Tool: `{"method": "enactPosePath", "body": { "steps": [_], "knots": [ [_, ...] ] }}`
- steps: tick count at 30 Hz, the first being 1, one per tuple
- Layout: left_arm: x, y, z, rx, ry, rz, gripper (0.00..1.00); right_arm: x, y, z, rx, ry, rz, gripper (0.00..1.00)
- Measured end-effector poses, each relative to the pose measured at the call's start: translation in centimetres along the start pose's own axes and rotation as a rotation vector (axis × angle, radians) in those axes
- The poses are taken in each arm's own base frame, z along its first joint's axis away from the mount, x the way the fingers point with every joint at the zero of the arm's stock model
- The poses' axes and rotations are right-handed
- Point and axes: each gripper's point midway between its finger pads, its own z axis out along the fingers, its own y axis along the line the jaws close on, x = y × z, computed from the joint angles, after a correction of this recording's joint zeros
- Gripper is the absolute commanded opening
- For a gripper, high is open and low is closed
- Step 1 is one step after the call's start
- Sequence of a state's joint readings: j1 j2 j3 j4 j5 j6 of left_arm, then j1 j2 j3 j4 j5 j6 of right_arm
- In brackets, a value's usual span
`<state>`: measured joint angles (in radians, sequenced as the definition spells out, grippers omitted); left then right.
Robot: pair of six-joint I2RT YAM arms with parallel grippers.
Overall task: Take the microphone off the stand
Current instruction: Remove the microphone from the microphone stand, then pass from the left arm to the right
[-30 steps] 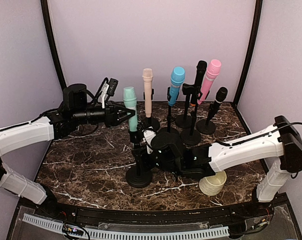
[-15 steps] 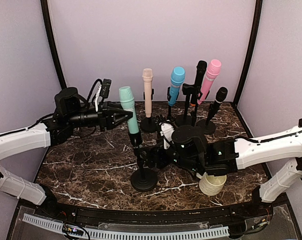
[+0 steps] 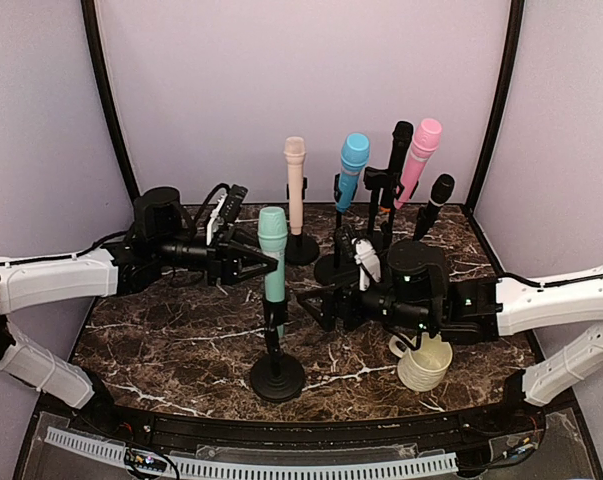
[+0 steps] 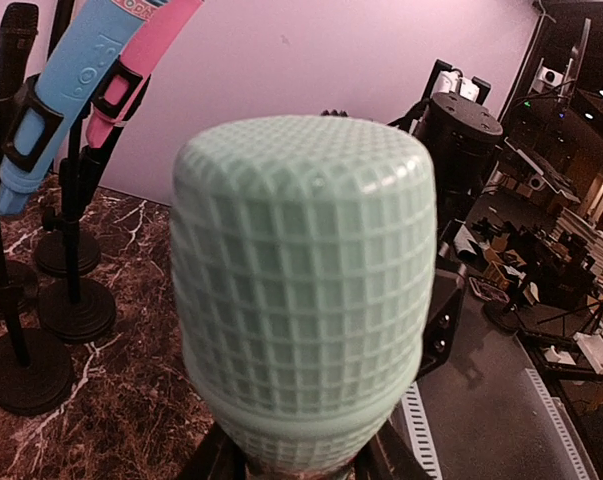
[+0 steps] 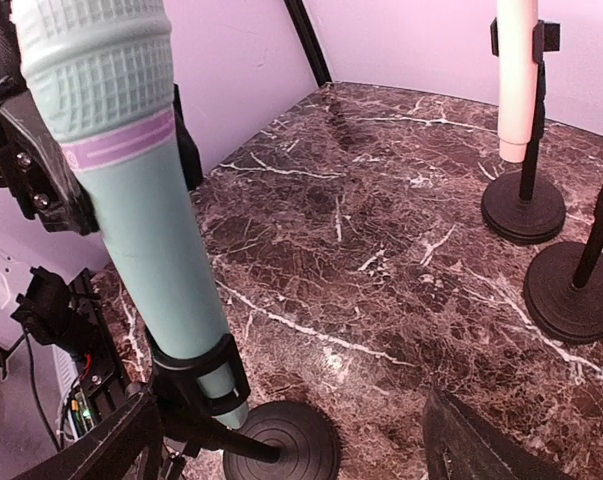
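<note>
Lowest in the top view, lower centre: a black stand [image 3: 277, 378], round base flat on the marble counter [image 3: 171, 335]. Lower right, near the base but apart from it: a cream cup [image 3: 424, 365], upright. Just above the cup, stretching leftward across mid-frame: the right tool [image 3: 316, 308], spread wide, gripping nothing, tips near the stand's pole. In the right wrist view, its fingers [image 5: 101, 445] at the two bottom corners, with the base between and beyond them. Rising from the stand at centre frame: a mint-green mic [image 3: 273, 255], nearly upright, lower end seated in the stand's clip, not yet removed. Reaching in from the middle left: the left tool [image 3: 264, 264], clamped on the mic just under the mesh head. In the left wrist view, only that head at centre frame, with dark finger parts either side of the body at the bottom edge. Farthest back, across the upper centre, left to right: a peach mic [image 3: 295, 185], a blue mic [image 3: 352, 170], two black mics [image 3: 438, 192] and a pink mic [image 3: 419, 158] between them, all raised off the counter.
</note>
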<state>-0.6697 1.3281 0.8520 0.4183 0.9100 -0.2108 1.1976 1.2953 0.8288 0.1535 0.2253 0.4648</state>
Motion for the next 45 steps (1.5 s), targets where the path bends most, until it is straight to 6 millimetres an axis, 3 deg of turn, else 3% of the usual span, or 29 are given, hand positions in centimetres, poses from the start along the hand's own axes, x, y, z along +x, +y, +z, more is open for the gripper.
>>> {"method": "enactPosePath", "body": {
  "steps": [4, 9, 17, 20, 25, 27, 29, 31, 32, 34, 36, 40, 45],
  "knots": [
    [0.1, -0.5, 0.7, 0.055, 0.029, 0.021, 0.0, -2.1, 0.1, -1.2, -0.075, -0.067, 0.031, 0.93],
    [0.1, -1.3, 1.1, 0.092, 0.06, 0.059, 0.03, -5.4, 1.7, -2.2, -0.155, -0.16, 0.044, 0.93],
    [0.3, -1.6, 1.3, 0.104, 0.076, 0.086, 0.06, -9.5, 5.6, -0.7, -0.245, -0.217, -0.002, 0.92],
    [0.2, -1.8, 1.4, 0.107, 0.081, 0.091, 0.06, -10.2, 6.3, 0.1, -0.247, -0.224, -0.017, 0.82],
    [0.2, -1.8, 1.5, 0.113, 0.085, 0.098, 0.07, -11.2, 6.4, 2.1, -0.209, -0.225, -0.012, 0.46],
    [0.3, -1.8, 1.6, 0.11, 0.09, 0.099, 0.1, -11.1, 6.3, 2.6, -0.196, -0.219, -0.013, 0.37],
    [0.3, -1.7, 1.6, 0.11, 0.093, 0.099, 0.22, -11.1, 6.2, 2.6, -0.186, -0.219, -0.021, 0.29],
    [0.4, -1.7, 1.6, 0.106, 0.096, 0.098, 0.41, -11.0, 6.3, 2.6, -0.182, -0.22, -0.022, 0.23],
    [0.4, -1.6, 1.6, 0.098, 0.095, 0.1, 0.56, -11.1, 6.2, 2.6, -0.177, -0.222, -0.022, 0.22],
    [0.3, -1.3, 1.7, 0.068, 0.096, 0.116, 0.71, -11.0, 6.2, 2.6, -0.164, -0.227, -0.022, 0.2],
    [0.5, -0.5, 1.5, -0.007, 0.109, 0.119, 0.79, -11.0, 6.1, 2.5, -0.137, -0.232, -0.02, 0.2],
    [-0.3, 0.7, 0.0, -0.191, 0.112, 0.145, 0.82, -11.0, 5.8, 2.0, -0.072, -0.25, -0.027, 0.2],
    [-3.8, -0.1, -4.1, -0.429, 0.017, 0.194, 0.82, -11.1, 5.2, 1.4, 0.017, -0.277, -0.026, 0.18]
  ]
}}
